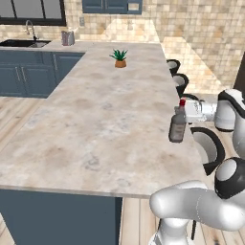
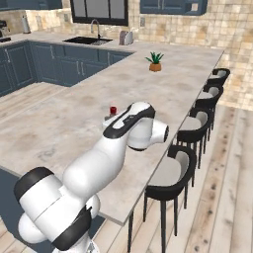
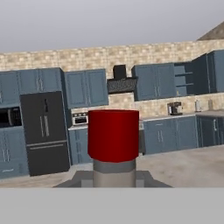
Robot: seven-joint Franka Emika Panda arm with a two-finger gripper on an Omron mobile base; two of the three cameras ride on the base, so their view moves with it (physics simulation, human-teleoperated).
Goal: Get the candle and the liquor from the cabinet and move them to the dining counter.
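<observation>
The liquor [image 1: 177, 127], a dark bottle with a red cap, stands upright near the right edge of the dining counter [image 1: 95, 119]. My gripper [image 1: 182, 113] reaches in from the right and is shut on its neck. Whether the bottle's base touches the stone top I cannot tell. From the other side, my arm covers the bottle apart from its red cap [image 2: 113, 109]. In the hand view the red cap [image 3: 113, 133] rises close up in the middle. Dark blue upper wall cabinets [image 3: 155, 81] line the far wall; which is the task's cabinet I cannot tell. The candle is out of view.
A small potted plant [image 1: 119, 58] sits at the far end of the island. Black stools [image 1: 208, 146] line its right side, close to my arm. A sink [image 1: 24, 43] and a silver appliance [image 1: 68, 37] are on the back counter. A dark fridge [image 3: 43, 131] stands on the far wall.
</observation>
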